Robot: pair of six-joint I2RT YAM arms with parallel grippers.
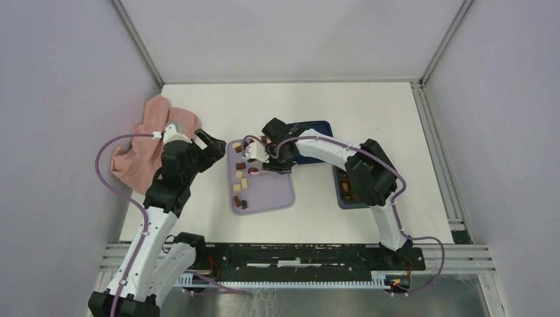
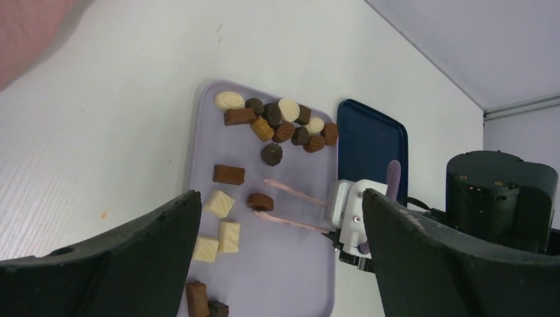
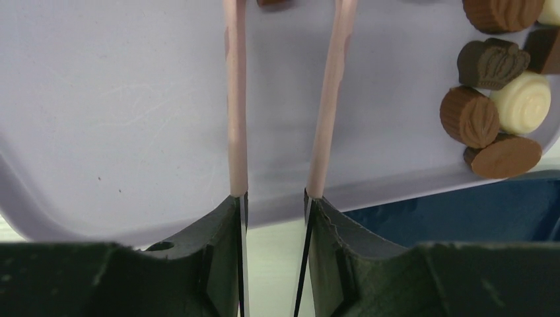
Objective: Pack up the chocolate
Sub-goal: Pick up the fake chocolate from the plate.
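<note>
Between the parted pink prongs (image 2: 294, 191) of the right end effector (image 2: 262, 197) sits a round brown chocolate (image 2: 260, 202), while the left end effector (image 1: 213, 143) gapes released.

Bright, even, diffuse light fills every view; shadows on the table (image 1: 356, 105) are faint, close foregrounds slightly soft.

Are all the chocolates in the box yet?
Not yet. A few pieces seem to sit in the blue box, half hidden by the arm. The right gripper, with pink tongs, straddles one round brown chocolate without squeezing. The left gripper is open and empty. Most chocolates lie on the lilac tray, waiting.
</note>
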